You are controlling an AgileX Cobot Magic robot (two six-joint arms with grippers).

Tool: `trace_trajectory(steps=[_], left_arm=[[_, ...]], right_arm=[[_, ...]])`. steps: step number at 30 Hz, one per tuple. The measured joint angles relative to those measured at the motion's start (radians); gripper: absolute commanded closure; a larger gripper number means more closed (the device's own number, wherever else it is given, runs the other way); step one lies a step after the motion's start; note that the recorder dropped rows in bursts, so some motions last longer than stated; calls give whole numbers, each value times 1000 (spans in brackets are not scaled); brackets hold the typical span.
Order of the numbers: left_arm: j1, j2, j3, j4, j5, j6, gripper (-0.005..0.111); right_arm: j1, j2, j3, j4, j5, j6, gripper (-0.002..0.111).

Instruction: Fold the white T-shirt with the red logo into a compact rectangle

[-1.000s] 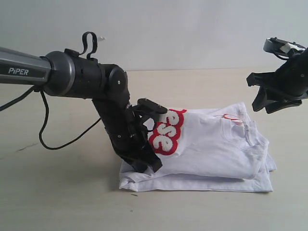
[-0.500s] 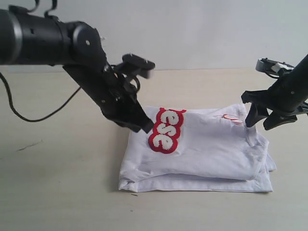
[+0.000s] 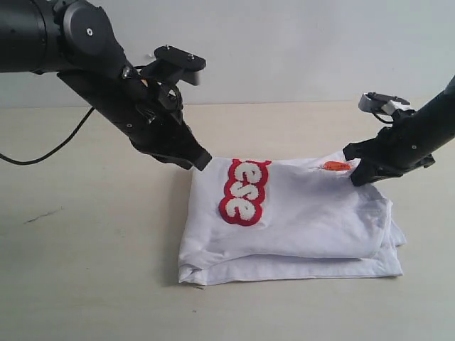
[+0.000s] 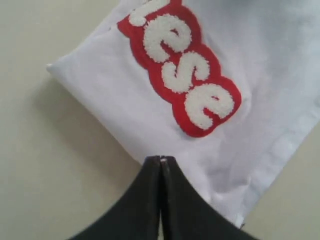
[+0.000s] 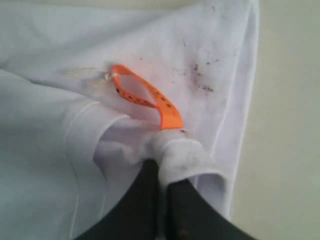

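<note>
Pinching the white T-shirt (image 3: 313,213), the right hand (image 3: 357,176) sits beside the orange tag (image 3: 335,166).

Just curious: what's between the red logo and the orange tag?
Only plain white T-shirt fabric between red logo and orange tag, seen in the exterior view.

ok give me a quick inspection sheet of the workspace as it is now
surface: pale table, one dark scuff at left
job's things: white T-shirt folded into a layered rectangle, red logo on top, orange neck tag showing, dark specks beside it
clutter: nothing seen
grippers: left gripper shut, empty, at the shirt's far left corner; right gripper shut on shirt fabric near the tag
cables: black cable hangs under the left arm
surroundings: plain pale wall
</note>
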Motion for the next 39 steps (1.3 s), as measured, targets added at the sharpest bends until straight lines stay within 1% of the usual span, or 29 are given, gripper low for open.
trace_trajectory(steps=[2,7,8,11,14,17,18,20,22,23,24,25,28,29,33,36,39], left_arm=[[0,0,0,21,-6,0,107],[14,0,0,36,-17,0,107],[20,0,0,36,-17,0,107],[36,0,0,36,-17,-7,107],[47,0,0,36,-17,-18,107],[50,0,0,36,-17,-22,107],[50,0,0,36,-17,-22,107],[50,0,0,36,-14,-22,107],[50,0,0,23,-4,-22,107],[50,0,0,17,1,-22,107],[50,0,0,12,11,-22,107],[50,0,0,6,23,-22,107],[50,0,0,0,52,-18,107],[50,0,0,0,58,-15,107],[50,0,3,-3,88,-3,107],[50,0,20,-5,95,5,107],[50,0,41,-5,95,14,107]], right_arm=[[0,-35,-22,30,-16,-110,108],[4,-116,-33,259,-58,-450,107],[6,-118,-35,278,-78,-467,105],[6,-114,-35,287,-178,-476,95],[6,-97,-35,261,-268,-437,82],[6,-83,-35,248,-306,-415,69],[6,-80,-35,246,-311,-414,66],[6,-79,-35,242,-312,-410,65],[6,-79,-35,242,-314,-402,66],[6,-79,-35,242,-314,-390,68],[6,-79,-35,240,-312,-372,73],[6,-79,-35,240,-304,-352,80],[6,-79,-35,223,-232,-318,106],[6,-74,-35,203,-198,-311,108],[6,-27,-37,115,-98,-271,108],[18,17,-37,38,-74,-207,108],[56,54,-37,-71,-72,-142,108]])
